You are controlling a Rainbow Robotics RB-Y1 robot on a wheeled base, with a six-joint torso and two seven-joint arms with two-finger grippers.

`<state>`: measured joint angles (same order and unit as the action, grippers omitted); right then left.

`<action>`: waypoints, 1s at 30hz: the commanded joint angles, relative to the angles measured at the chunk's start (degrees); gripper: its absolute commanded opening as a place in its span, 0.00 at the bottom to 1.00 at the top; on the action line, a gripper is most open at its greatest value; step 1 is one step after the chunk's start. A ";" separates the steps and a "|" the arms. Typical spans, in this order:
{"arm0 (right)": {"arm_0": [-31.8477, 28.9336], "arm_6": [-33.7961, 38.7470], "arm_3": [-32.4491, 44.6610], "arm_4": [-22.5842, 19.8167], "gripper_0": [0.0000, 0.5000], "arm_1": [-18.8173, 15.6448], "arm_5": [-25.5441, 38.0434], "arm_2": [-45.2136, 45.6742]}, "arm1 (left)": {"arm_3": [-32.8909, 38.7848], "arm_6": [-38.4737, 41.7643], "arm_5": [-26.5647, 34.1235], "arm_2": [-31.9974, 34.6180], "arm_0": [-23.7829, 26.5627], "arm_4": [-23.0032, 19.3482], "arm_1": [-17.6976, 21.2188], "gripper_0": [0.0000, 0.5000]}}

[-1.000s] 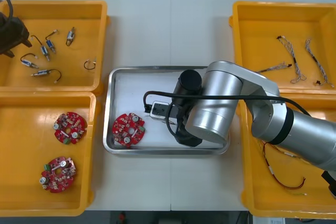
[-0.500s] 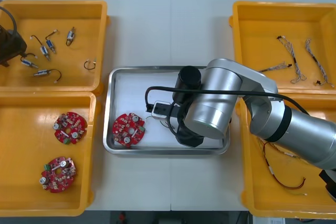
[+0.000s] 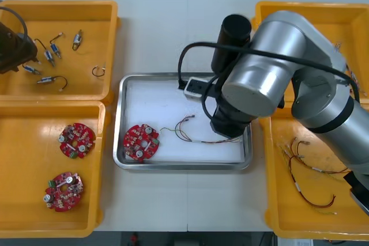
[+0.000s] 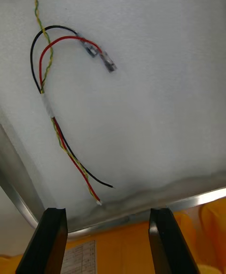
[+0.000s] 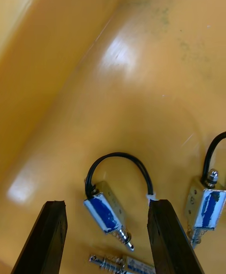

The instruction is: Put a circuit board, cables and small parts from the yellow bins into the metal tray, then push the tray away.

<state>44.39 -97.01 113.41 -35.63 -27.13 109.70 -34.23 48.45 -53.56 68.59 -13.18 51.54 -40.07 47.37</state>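
The right gripper [image 4: 107, 214] hangs released over the metal tray's [image 3: 122, 120] right edge. A red and yellow cable [image 3: 193, 133] lies loose inside, with the circuit board [image 3: 140, 142] at the tray's near-left corner. The left gripper [image 5: 106, 203], fingers spread, hangs over a small metal part [image 5: 104, 210] in the far-left yellow bin [image 3: 112, 44].

The right arm [image 3: 300, 79] bends in from the right side toward the middle, its silver wrist [image 3: 256, 84] pointing steeply down. The right hand [image 4: 107, 213] hangs empty, its black fingers [image 4: 49, 236] spread well apart. The left hand [image 5: 107, 203] sits low at the far left edge, also parted and gripping nothing.
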 commanded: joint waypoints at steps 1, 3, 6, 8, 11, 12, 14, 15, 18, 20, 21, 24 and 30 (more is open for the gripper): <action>1.31 -0.02 4.81 0.74 1.00 1.03 0.30 7.77 | 0.33 0.48 -1.79 -1.32 -0.57 0.87 -0.52 1.00; 1.31 0.15 5.77 1.18 1.00 0.85 0.30 9.70 | 0.33 0.57 -2.14 -2.29 -0.57 0.87 -0.43 1.00; 0.70 0.50 7.62 2.23 1.00 0.85 0.30 14.63 | 0.33 1.27 -2.85 -4.49 -0.66 0.78 -0.43 1.00; 0.26 0.59 7.88 2.32 1.00 0.76 0.30 16.12 | 0.24 1.44 -2.85 -4.93 -0.66 0.78 -0.43 1.00; -1.32 0.77 7.97 2.14 1.00 -0.29 0.30 20.34 | 0.24 1.97 -3.20 -5.19 -1.27 0.34 -0.61 1.00; -1.68 0.94 7.97 2.41 1.00 -0.91 0.30 21.39 | 0.24 1.97 -3.46 -5.19 -1.71 0.25 -0.70 1.00; -2.38 1.03 8.06 2.67 1.00 -1.87 0.30 23.15 | 0.24 2.06 -4.25 -5.19 -2.15 0.25 -0.70 1.00; -2.82 1.12 7.97 2.93 1.00 -2.31 0.30 24.12 | 0.24 2.06 -4.61 -5.28 -2.50 0.25 -0.70 1.00; -4.58 1.29 7.97 3.99 1.00 -3.46 0.30 27.72 | 0.24 1.97 -5.84 -5.19 -3.20 0.16 -0.70 1.00; -5.28 1.38 7.97 4.78 1.00 -3.90 0.30 29.39 | 0.24 1.97 -5.92 -5.19 -3.29 0.25 -0.70 1.00; -5.63 1.47 7.97 5.31 1.00 -4.16 0.30 30.45 | 0.24 1.97 -5.92 -5.28 -3.29 0.16 -0.70 0.87; -6.33 1.38 7.97 6.54 1.00 -4.95 0.30 32.91 | 0.24 1.97 -5.84 -5.28 -3.29 0.08 -0.70 0.00; -6.69 1.47 5.95 8.21 1.00 -5.39 0.30 38.53 | 0.59 2.06 -5.84 -5.19 -3.12 -0.28 -0.61 0.00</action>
<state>37.95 -96.92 119.46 -28.01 -30.76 109.83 -0.07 48.46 -53.55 63.13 -18.24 49.68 -40.02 47.08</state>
